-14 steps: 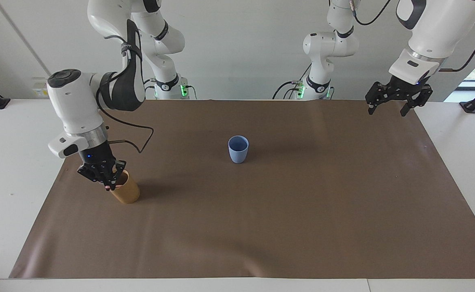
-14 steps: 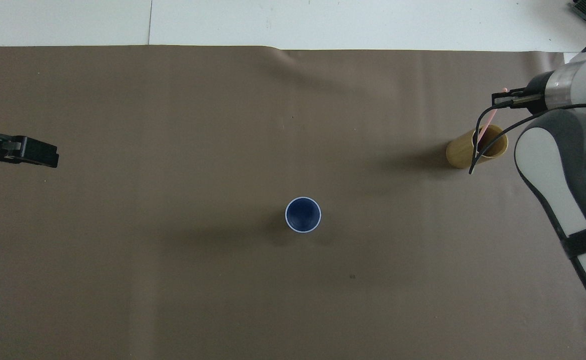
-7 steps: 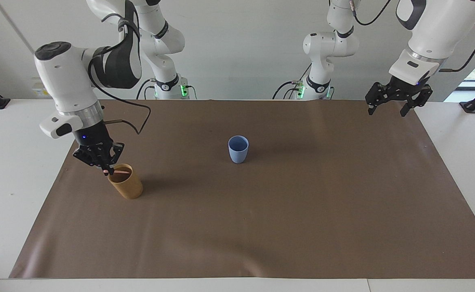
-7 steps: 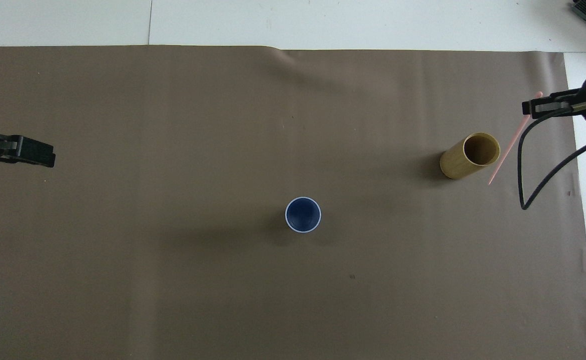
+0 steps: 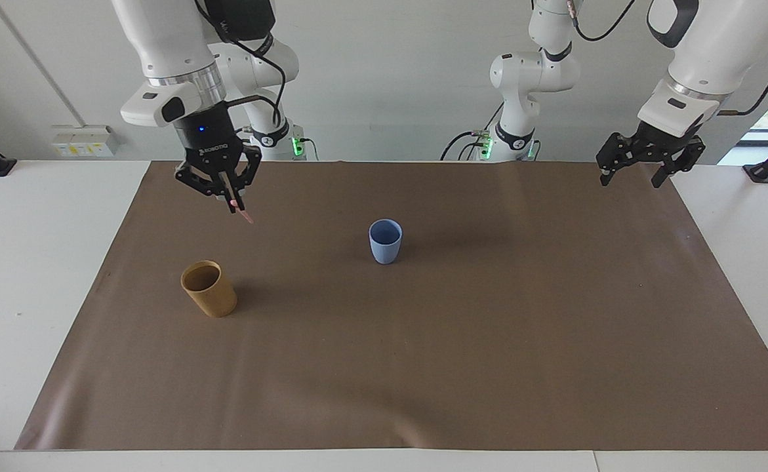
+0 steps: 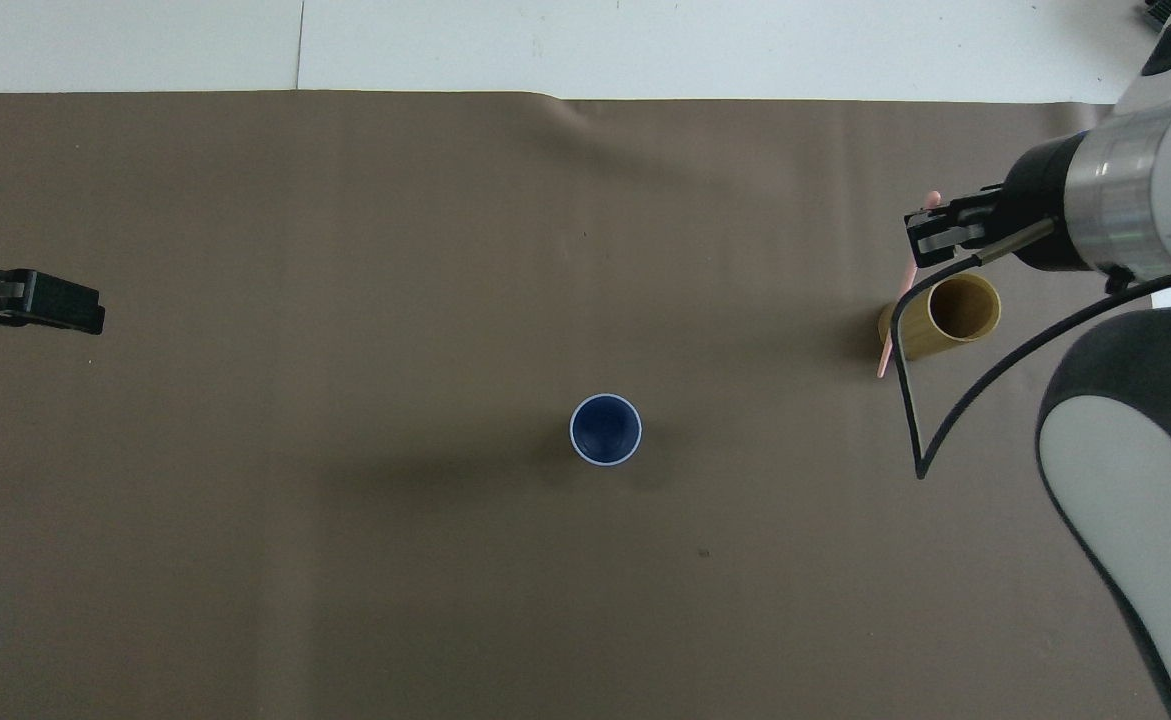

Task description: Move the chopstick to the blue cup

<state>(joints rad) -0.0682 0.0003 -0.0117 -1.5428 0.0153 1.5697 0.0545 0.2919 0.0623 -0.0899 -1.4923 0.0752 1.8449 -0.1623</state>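
My right gripper (image 5: 229,198) is shut on the thin pale pink chopstick (image 5: 244,215) and holds it high in the air, slanting down from the fingers. In the overhead view this gripper (image 6: 930,235) and the chopstick (image 6: 885,360) are over the mat beside the tan cup, the gripper on the side toward the mat's top edge. The small light blue cup (image 5: 385,240) stands upright and empty at the mat's middle (image 6: 605,429). My left gripper (image 5: 629,178) waits open above the mat's edge at the left arm's end (image 6: 70,308).
A tan-brown cylindrical cup (image 5: 208,288) (image 6: 950,315) stands empty toward the right arm's end. A brown mat (image 5: 488,341) covers the white table. A black cable (image 6: 910,420) loops from the right wrist.
My right gripper lifted the chopstick out of the tan cup, rose high and moved toward the blue cup. The tan cup stays upright. The left arm barely moved.
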